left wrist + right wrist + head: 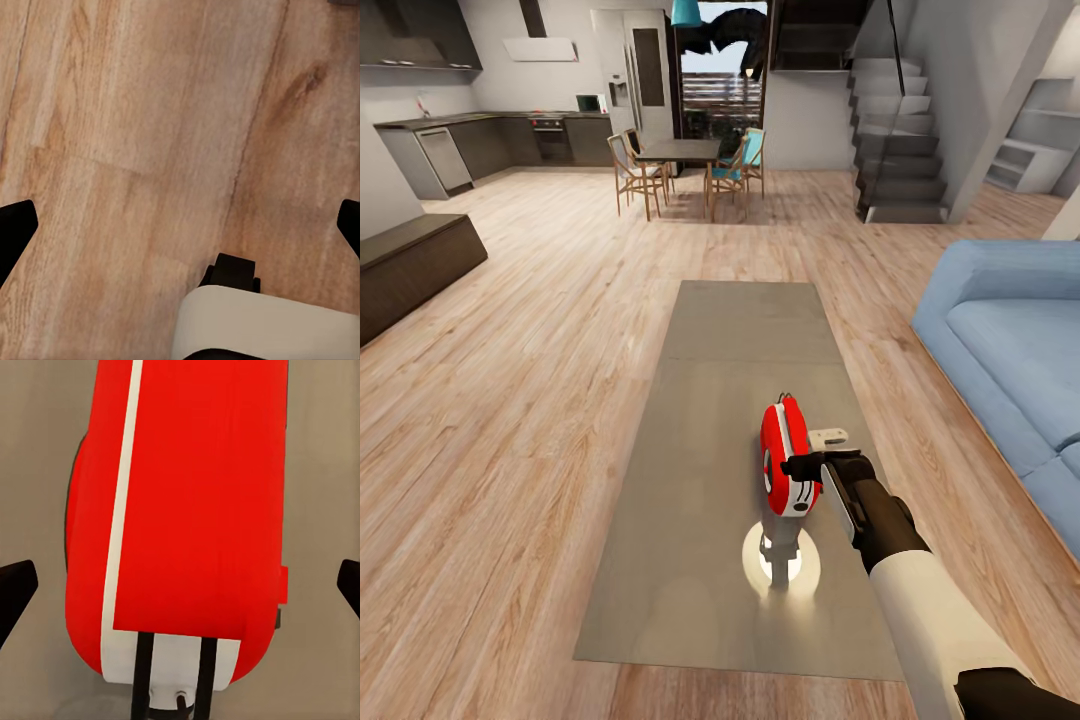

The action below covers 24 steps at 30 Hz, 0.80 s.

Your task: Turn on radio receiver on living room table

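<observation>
Right wrist view: right gripper [180, 585] stands wide open, both black fingertips [15, 589] at the frame edges with the radio receiver [180, 510] between them; nothing gripped. Red casing and white trim stripe face this camera; thin dark handle wires run toward it. Whether a fingertip touches the casing cannot be told.

Head view: right gripper [808, 467] is at the radio receiver [787, 458], on its side nearer the blue sofa [1010, 360]. The radio stands upright on edge on the grey surface [740, 350], toward the robot's end of it, its reflection in the top just below. Dining table [678, 150] and chairs are well beyond the far end of the surface.

Left wrist view: left gripper [180, 225] is open too, empty, with the wood floor [150, 135] beyond it.

Step in hand, by judgement: approach done, contact with the switch pending. The switch is not identifiable here. Next move calls for a short, gentle press; the radio stands on a narrow edge and could tip toward the side away from the sofa.
</observation>
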### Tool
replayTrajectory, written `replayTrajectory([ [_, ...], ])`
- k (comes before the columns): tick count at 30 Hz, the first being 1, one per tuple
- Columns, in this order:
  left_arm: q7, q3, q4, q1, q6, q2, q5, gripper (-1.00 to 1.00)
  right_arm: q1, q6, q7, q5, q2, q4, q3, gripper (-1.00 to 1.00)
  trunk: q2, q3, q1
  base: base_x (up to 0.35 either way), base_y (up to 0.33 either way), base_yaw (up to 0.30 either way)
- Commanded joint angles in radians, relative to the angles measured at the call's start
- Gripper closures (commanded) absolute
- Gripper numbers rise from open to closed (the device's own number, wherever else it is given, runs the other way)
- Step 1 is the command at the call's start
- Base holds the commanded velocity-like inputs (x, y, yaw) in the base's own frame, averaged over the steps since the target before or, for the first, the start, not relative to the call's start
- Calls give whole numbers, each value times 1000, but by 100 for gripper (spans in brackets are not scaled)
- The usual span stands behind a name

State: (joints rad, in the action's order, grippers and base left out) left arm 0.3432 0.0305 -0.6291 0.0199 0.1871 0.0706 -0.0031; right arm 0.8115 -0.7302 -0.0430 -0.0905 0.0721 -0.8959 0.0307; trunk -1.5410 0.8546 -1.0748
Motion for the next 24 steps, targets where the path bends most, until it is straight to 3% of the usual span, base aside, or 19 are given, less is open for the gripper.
replayTrajectory([
  [1,0,0,0,0,0,0,0,-100,0,0,0,0,0,0,0,-100,0,0,0,0,0,0],
  [7,0,0,0,0,0,0,0,-100,0,4,0,0,0,0,0,-100,0,0,0,0,0,0],
  [13,0,0,0,0,0,0,0,-100,0,64,0,0,0,1,-1,-100,0,0,0,0,0,0],
  [14,0,0,0,0,0,0,0,-100,0,72,0,0,0,1,-1,100,0,0,0,0,0,0],
  [24,0,0,-1,0,0,0,0,-100,0,86,0,2,0,3,-2,100,0,0,0,0,0,0],
])
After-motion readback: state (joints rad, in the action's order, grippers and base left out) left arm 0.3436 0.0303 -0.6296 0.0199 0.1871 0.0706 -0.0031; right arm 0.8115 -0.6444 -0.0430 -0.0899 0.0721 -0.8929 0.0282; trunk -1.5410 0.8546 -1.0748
